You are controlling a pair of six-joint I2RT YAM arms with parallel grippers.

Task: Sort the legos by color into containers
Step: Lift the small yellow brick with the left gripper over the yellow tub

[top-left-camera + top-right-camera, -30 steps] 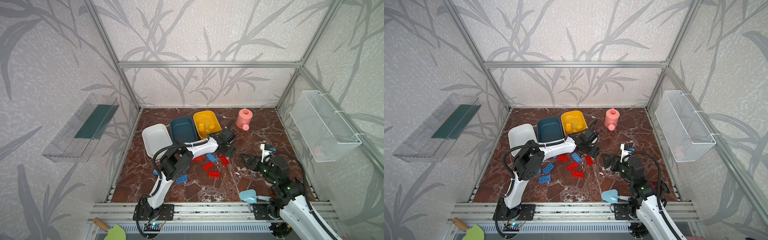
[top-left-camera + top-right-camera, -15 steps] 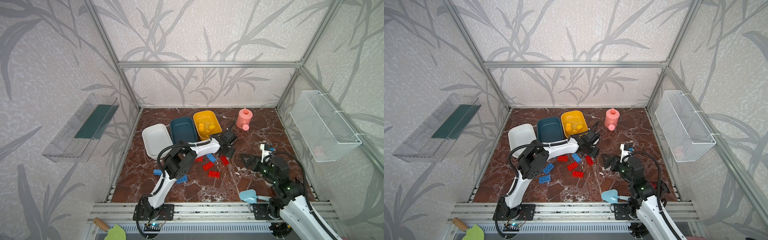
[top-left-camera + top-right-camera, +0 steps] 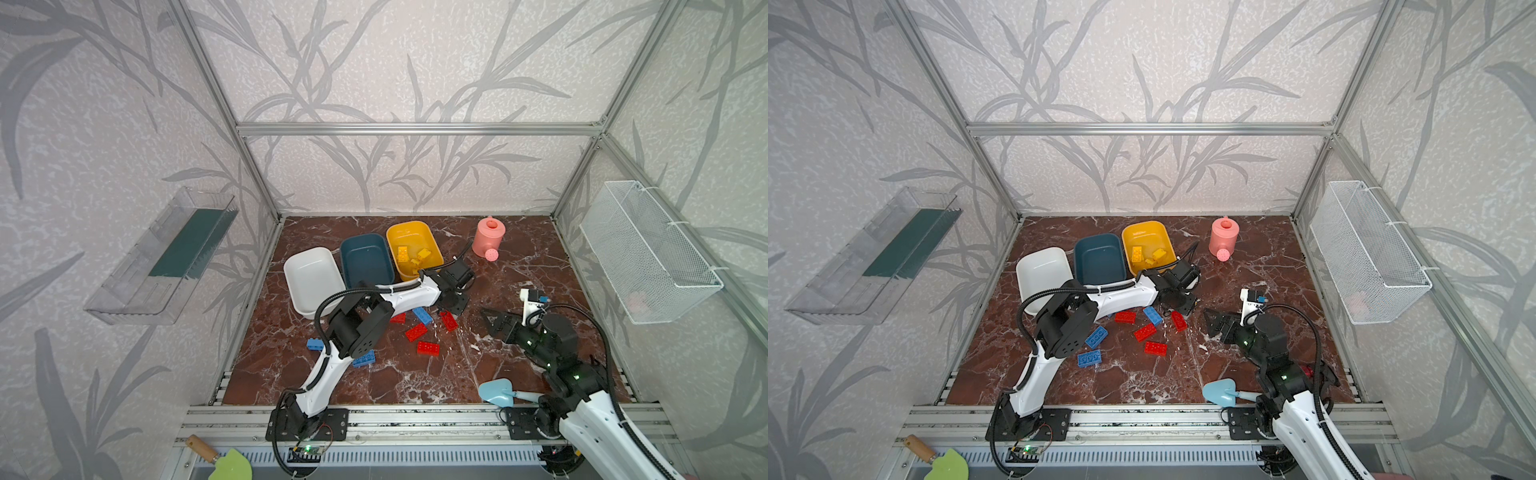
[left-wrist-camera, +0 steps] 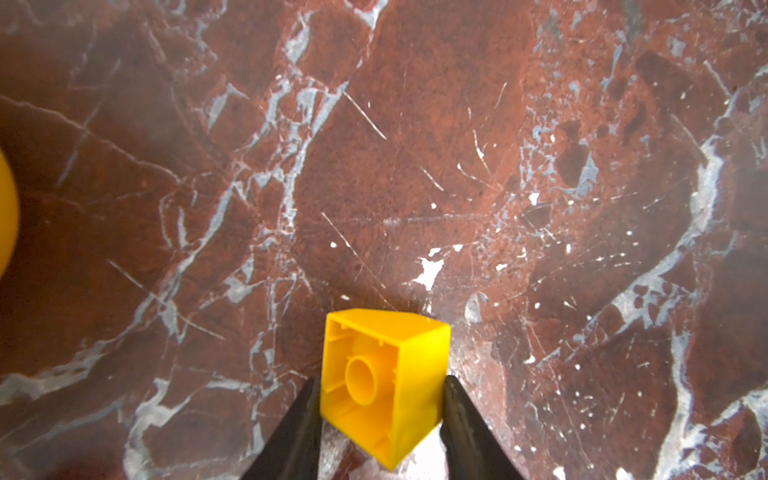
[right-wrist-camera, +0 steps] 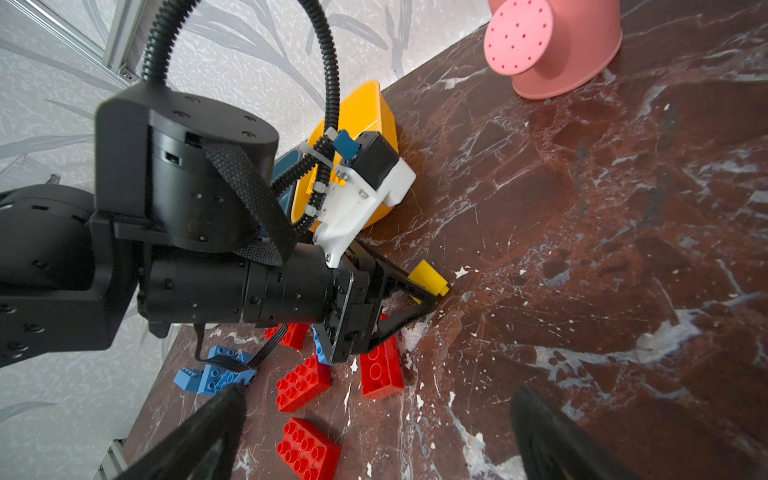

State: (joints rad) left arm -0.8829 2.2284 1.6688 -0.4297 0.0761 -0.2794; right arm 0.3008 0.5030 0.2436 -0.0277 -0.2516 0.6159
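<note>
My left gripper (image 4: 382,379) clamps a yellow 2x2 brick (image 5: 426,276) near the yellow tub (image 5: 365,112); my right gripper (image 5: 380,392) hangs with jaws spread wide.

The left claw (image 5: 434,301) is brought right down to the marble table (image 5: 623,249), and a yellow brick (image 5: 426,274) is pinched, tilted, between its fingertips. Behind the wrist, a yellow tub (image 5: 361,112) is half hidden. Beside the claw, red bricks (image 5: 380,370) and blue bricks (image 5: 212,376) are scattered. The right claw (image 5: 380,390) is spread wide in the foreground. A pink watering can (image 5: 552,45) is parked well apart.
</note>
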